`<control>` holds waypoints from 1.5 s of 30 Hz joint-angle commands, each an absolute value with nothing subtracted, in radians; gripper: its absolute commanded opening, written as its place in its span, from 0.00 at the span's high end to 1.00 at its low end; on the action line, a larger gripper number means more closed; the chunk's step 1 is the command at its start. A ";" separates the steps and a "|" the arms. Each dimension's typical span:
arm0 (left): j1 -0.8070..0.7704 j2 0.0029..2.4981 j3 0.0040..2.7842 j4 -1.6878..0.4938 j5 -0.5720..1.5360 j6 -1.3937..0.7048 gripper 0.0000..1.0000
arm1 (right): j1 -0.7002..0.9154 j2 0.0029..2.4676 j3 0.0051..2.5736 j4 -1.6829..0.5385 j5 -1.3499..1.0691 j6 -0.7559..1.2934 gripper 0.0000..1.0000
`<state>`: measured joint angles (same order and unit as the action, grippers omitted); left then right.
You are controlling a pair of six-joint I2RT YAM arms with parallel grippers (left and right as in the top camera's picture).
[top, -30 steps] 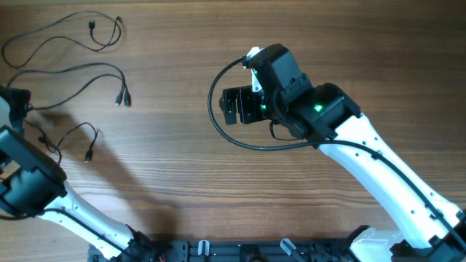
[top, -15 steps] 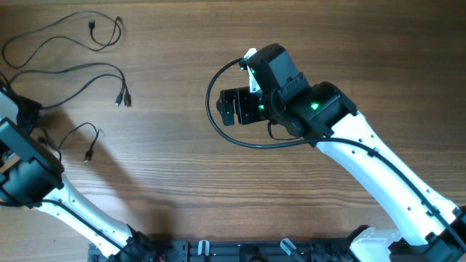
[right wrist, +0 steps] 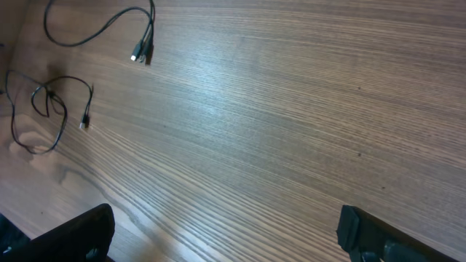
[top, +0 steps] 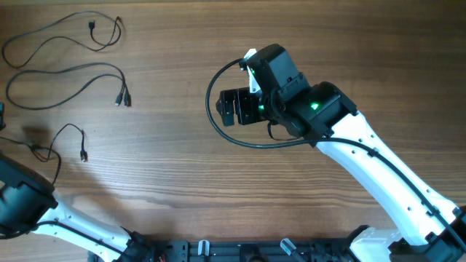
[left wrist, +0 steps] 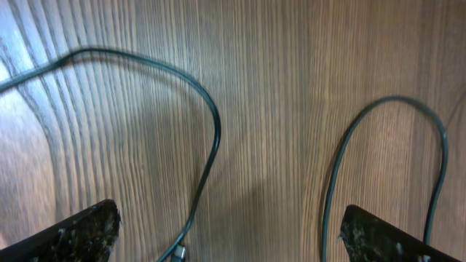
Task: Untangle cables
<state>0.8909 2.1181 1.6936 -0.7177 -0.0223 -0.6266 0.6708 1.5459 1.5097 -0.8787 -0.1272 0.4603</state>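
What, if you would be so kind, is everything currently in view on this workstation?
cables: three, black, thin separate strands at the left end of the table, one above another in the overhead view
table: one, brown wood grain, under everything
wire: one, black, thicker, looping beside the right arm's wrist
left arm: one, white and black, lower-left corner of the overhead view
right arm: one, white and black with a green light, reaching from the lower right to mid-table
left gripper: one, black, open above the cables
right gripper: one, black, open over bare wood
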 commanded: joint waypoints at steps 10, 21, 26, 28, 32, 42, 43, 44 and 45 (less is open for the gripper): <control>0.727 1.841 1.702 -0.976 0.191 -0.638 0.00 | 0.645 1.539 1.517 -0.905 -0.173 0.480 0.00; 0.891 1.850 1.644 -1.179 -0.271 -0.675 0.00 | 0.645 1.539 1.517 -1.002 -0.186 0.445 0.00; 0.933 1.850 1.412 -0.998 -0.142 -0.678 0.00 | 0.645 1.539 1.517 -0.955 -0.186 0.448 0.00; 0.934 1.850 1.285 -0.927 -0.150 -0.818 0.00 | 0.645 1.539 1.517 -0.955 -0.186 0.448 0.00; 0.934 1.850 1.148 -0.794 -0.158 -0.820 0.02 | 0.645 1.539 1.517 -0.954 -0.185 0.447 0.00; 0.934 1.911 1.107 -0.713 -0.297 -0.816 0.34 | 0.645 1.539 1.517 -0.950 -0.185 0.448 0.00; 0.934 1.917 1.107 -0.708 -0.297 -0.816 0.46 | 0.645 1.539 1.517 -0.950 -0.185 0.447 0.00; 0.934 1.919 1.107 -0.702 -0.293 -0.816 0.55 | 0.645 1.539 1.517 -0.949 -0.185 0.448 0.01; 0.934 1.919 1.107 -0.697 -0.287 -0.816 0.63 | 0.645 1.539 1.517 -0.947 -0.185 0.448 0.00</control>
<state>0.9344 1.8812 1.1149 -0.7029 -0.2646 -0.8097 0.6460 1.5459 1.5097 -0.9543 -0.1795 0.4591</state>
